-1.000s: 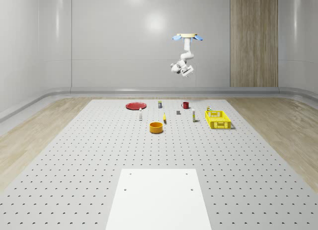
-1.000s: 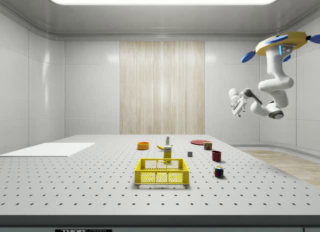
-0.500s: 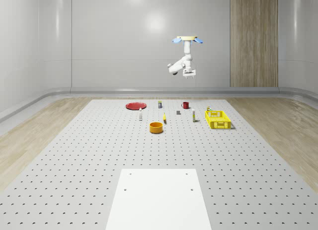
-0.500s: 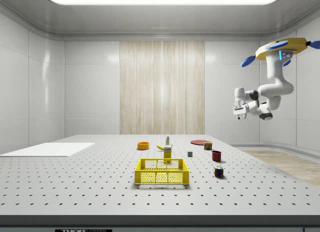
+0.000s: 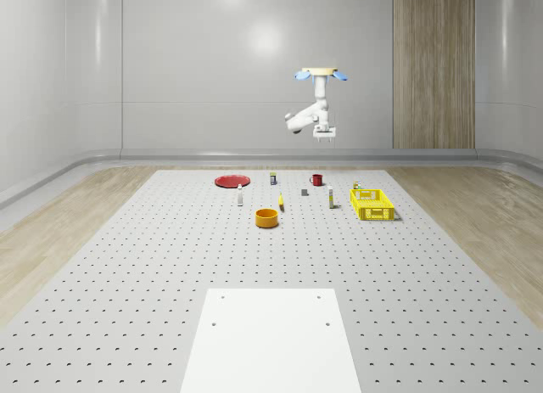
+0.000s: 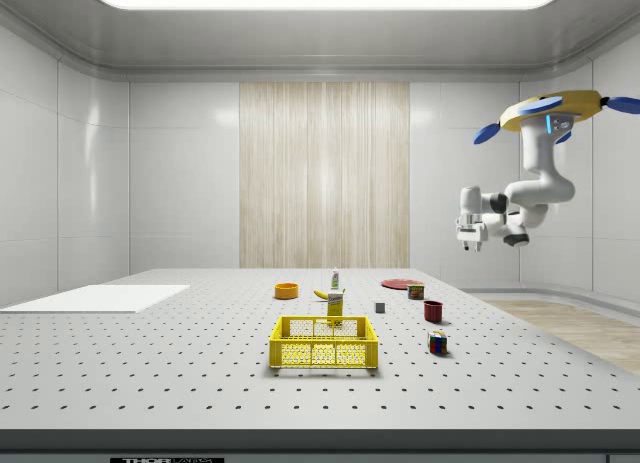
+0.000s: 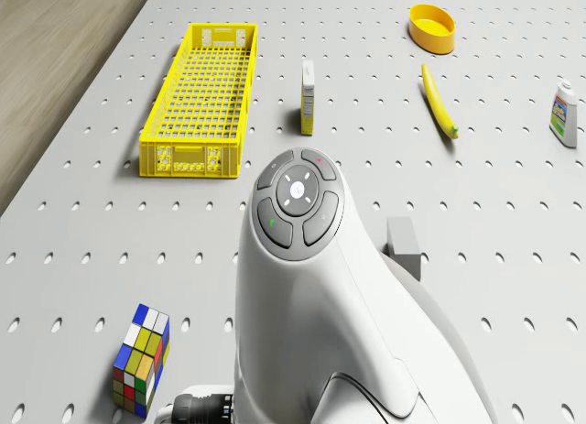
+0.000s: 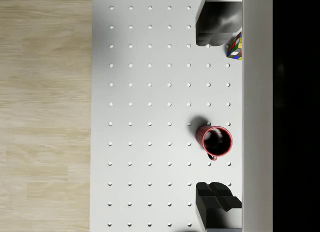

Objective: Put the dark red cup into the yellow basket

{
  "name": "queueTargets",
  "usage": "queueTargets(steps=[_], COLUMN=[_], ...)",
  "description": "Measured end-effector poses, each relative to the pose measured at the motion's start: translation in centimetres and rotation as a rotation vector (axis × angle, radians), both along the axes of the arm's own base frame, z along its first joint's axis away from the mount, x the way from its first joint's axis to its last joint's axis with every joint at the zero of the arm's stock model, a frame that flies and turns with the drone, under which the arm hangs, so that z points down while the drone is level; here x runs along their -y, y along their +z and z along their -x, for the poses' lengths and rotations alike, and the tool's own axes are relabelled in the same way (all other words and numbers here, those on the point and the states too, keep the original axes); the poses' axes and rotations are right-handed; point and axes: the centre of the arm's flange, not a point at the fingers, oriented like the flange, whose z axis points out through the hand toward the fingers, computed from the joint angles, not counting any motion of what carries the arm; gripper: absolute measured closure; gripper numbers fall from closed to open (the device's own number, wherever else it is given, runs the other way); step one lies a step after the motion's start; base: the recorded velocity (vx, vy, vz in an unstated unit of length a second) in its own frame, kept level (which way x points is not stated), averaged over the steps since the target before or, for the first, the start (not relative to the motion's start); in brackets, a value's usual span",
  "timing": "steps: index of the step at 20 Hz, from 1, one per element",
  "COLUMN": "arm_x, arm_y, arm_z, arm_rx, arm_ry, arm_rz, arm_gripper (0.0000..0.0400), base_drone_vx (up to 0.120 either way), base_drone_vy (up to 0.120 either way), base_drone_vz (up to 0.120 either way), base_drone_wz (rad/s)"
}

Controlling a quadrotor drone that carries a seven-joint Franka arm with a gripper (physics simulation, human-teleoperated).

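Dark red and glossy, the cup (image 8: pixel 217 141) stands upright on the perforated white table (image 5: pixel 170 266), open mouth up, with a small handle sticking out at one side. In the whole-scene view it sits near the table's far edge, to the left of the yellow basket (image 5: pixel 372 204) and well apart from it; a puzzle cube (image 6: pixel 437 342) lies nearby.

Overhead, the drone (image 6: pixel 548 111) hovers high above that far end of the table, its arm folded so the gripper (image 6: pixel 469 233) points straight down. Through the wrist camera the two fingers (image 8: pixel 216 198) stand spread wide with nothing between them, and the cup lies on the table between them, a little toward one finger.

My guess is the cup is rigid, light and fairly slick, probably glazed or hard plastic, so it should not deform but could slip or tip if pinched off-centre. Its rim looks the best place to grasp, one finger inside and one outside the wall, away from the handle. Alternatively, the fingers could straddle the whole body, if they open wide enough, which is hard to judge from this height.
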Motion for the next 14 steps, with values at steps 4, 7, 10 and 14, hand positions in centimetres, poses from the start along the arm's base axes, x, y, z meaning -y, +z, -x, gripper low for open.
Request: queueTargets(steps=[4, 7, 10, 14], arm_x=[0.07, 0.09, 0.1, 0.11], arm_y=[0.0, -0.01, -0.01, -0.01], arm_z=[0.0, 0.0, 0.0, 0.0], arm_rx=[0.0, 0.0, 0.0, -0.001], arm_ry=[0.0, 0.0, 0.0, 0.0], arm_rz=[0.007, 0.009, 0.011, 0.012], arm_gripper=[0.0, 0.0, 0.0, 0.0], base_drone_vx=[0.12, 0.12, 0.12, 0.12], base_drone_vy=[0.0, 0.0, 0.0, 0.0], base_drone_vz=[-0.12, -0.12, -0.12, -0.12], base_drone_wz=[0.0, 0.0, 0.0, 0.0])
